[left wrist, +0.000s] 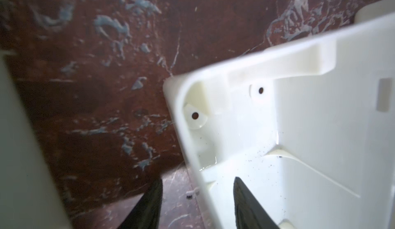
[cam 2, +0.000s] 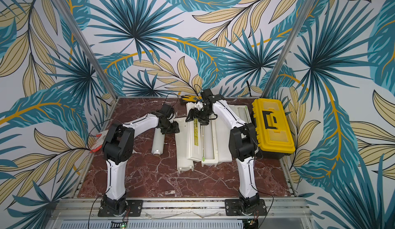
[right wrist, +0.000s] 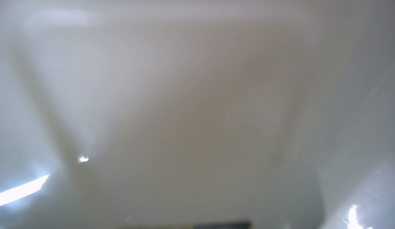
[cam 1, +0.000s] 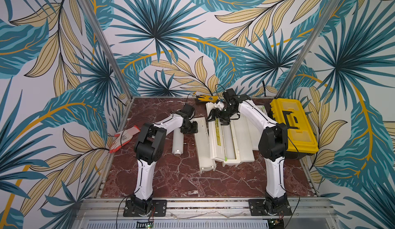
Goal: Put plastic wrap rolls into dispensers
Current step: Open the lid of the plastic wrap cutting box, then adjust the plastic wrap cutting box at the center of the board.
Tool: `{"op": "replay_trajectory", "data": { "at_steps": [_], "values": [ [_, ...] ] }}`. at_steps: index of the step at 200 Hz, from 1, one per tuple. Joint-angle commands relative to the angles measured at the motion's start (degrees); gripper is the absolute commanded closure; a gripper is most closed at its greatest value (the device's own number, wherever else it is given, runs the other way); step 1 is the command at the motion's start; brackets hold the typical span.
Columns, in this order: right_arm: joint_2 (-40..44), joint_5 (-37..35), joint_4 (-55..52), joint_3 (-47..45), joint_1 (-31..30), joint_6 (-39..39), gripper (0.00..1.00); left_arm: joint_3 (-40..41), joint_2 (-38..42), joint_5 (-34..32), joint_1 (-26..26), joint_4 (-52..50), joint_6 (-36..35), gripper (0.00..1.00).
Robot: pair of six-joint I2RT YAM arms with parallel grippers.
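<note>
Left hand [left wrist: 197, 180] astride open dispenser [left wrist: 299, 121] wall, plastic wrap roll [cam 1: 177, 140] nearby

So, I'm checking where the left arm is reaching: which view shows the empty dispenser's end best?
Left wrist view: the empty dispenser fills it close up, its end wall and bare inside clear. Both top views show it lengthwise but small. The right wrist view is only blur.

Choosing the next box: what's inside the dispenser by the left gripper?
The dispenser shows a bare floor, no roll, plus one finger of the left gripper. Beneath it is hidden.
</note>
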State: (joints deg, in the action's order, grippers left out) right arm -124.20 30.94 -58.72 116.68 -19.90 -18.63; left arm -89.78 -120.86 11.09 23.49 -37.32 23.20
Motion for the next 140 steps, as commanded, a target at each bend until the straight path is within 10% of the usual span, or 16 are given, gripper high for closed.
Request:
{"op": "replay_trajectory", "data": {
  "at_steps": [1, 140],
  "values": [
    [-1.62, -6.04, -3.53, 3.22, -0.31, 0.63, 0.28, -3.00, 2.73, -4.34, 0.42, -3.57, -3.81, 0.49],
    [-8.90, -11.91, -7.52, 11.41, -2.40, 4.00, 0.28, -11.61, -1.97, -7.56, 0.41, -9.35, -17.76, 0.79]
  ]
}}
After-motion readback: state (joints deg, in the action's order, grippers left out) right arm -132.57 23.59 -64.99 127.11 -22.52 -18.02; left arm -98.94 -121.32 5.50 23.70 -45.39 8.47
